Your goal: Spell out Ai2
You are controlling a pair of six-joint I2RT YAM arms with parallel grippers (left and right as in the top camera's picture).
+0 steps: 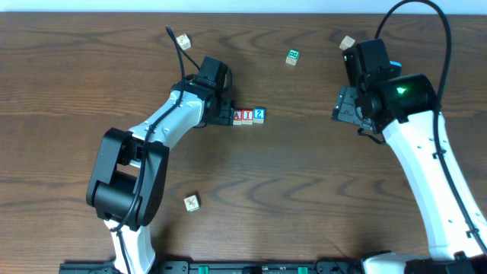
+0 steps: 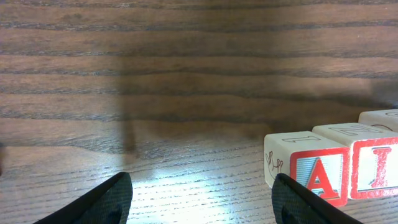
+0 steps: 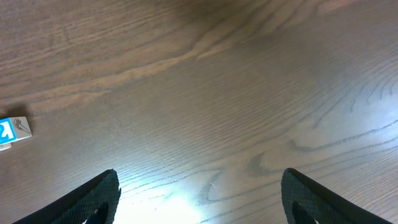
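Note:
Three letter blocks stand in a row at the table's middle: a red A block (image 1: 238, 116), a red I block (image 1: 248, 116) and a blue 2 block (image 1: 259, 115). My left gripper (image 1: 225, 113) is open and empty just left of the A block, which shows at the right of the left wrist view (image 2: 311, 174) beside the I block (image 2: 376, 165). My right gripper (image 1: 346, 106) is open and empty over bare wood at the right. The 2 block shows at the left edge of the right wrist view (image 3: 11, 130).
Spare blocks lie around: a tan one (image 1: 183, 39) at the back left, a green one (image 1: 292, 56) at the back middle, a tan one (image 1: 347, 43) behind the right arm, and a tan one (image 1: 192, 202) at the front left.

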